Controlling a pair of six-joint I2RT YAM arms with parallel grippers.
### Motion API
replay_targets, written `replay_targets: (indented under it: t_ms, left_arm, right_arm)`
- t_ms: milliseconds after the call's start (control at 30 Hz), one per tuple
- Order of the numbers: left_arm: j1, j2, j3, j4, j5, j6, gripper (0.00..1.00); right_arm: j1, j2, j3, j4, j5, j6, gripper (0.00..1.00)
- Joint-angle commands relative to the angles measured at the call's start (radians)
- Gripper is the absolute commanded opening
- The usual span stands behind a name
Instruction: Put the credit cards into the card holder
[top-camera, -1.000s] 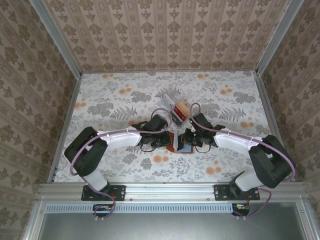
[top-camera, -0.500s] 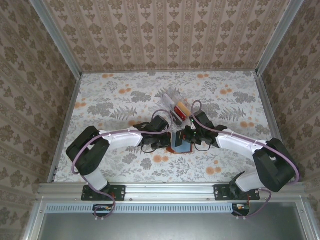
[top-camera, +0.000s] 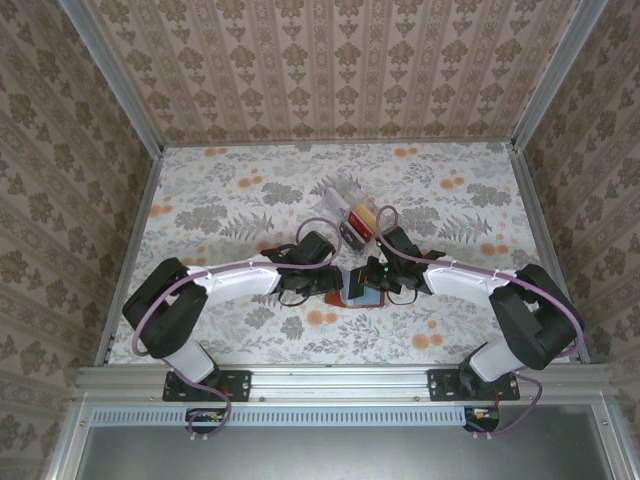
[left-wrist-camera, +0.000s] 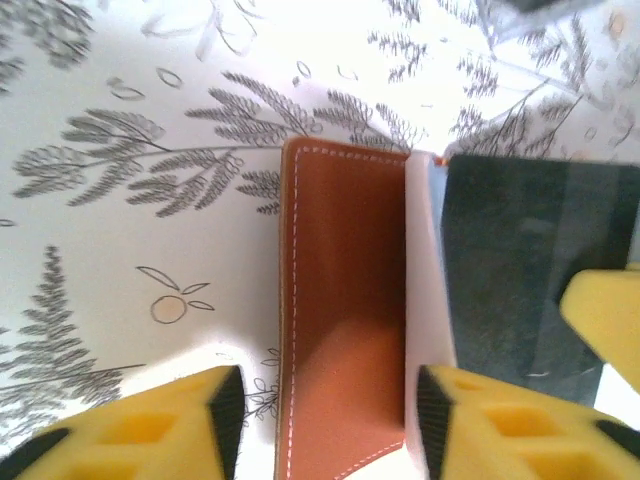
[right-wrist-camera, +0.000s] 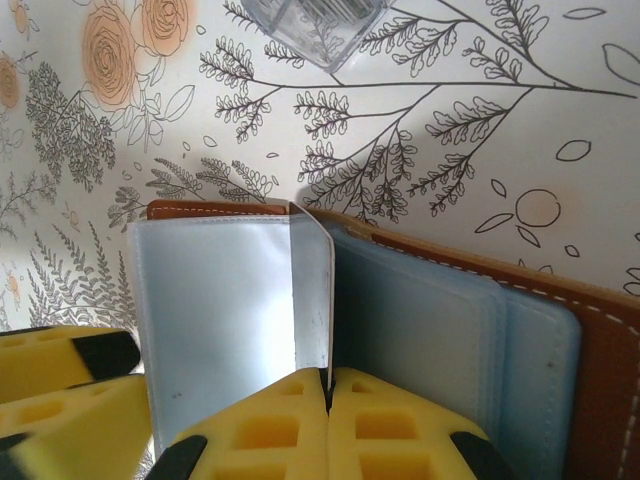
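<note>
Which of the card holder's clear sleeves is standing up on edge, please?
The middle sleeve, pinched by the shut right tool. In the right wrist view, the sleeve to its left is raised off the brown flap, and the stacked ones to its right lie flat.

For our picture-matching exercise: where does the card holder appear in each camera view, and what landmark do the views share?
Top view: card holder just below the middle of the picture.
Left wrist: its brown flap, lower middle.
Right wrist: lying open across the lower half.
Shared landmark: the flowered tablecloth under it.
</note>
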Motion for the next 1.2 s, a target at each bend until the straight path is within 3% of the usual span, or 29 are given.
replay_targets:
  t_ms: [0,100,233,633,900,1167]
  left_arm:
    - [-0.01,-0.049,-0.017,-0.041,-0.084,-0.005,0.61]
    - [-0.011,-0.052,-0.025,-0.007,-0.081,0.007,0.7]
    - [-0.008,-0.003,0.013,-0.002,-0.038,0.037,0.67]
    - [0.003,0.106,0.056,-0.052,-0.026,0.073,0.25]
    - [0.002,0.121,0.045,-0.054,-0.018,0.074,0.19]
    - [-0.002,0.137,0.047,-0.067,-0.018,0.072,0.17]
  right_arm:
    - [0.01,0.028,-0.028,-0.04,0.021,0.0,0.0]
    - [0.011,0.032,-0.026,-0.04,0.021,-0.002,0.0]
    - [0.01,0.024,-0.027,-0.04,0.017,-0.001,0.0]
    - [-0.014,-0.081,-0.048,-0.026,-0.017,0.017,0.0]
    - [-0.029,-0.03,-0.118,0.107,-0.103,0.043,0.0]
    - [-0.029,0.029,-0.158,0.168,-0.108,0.059,0.0]
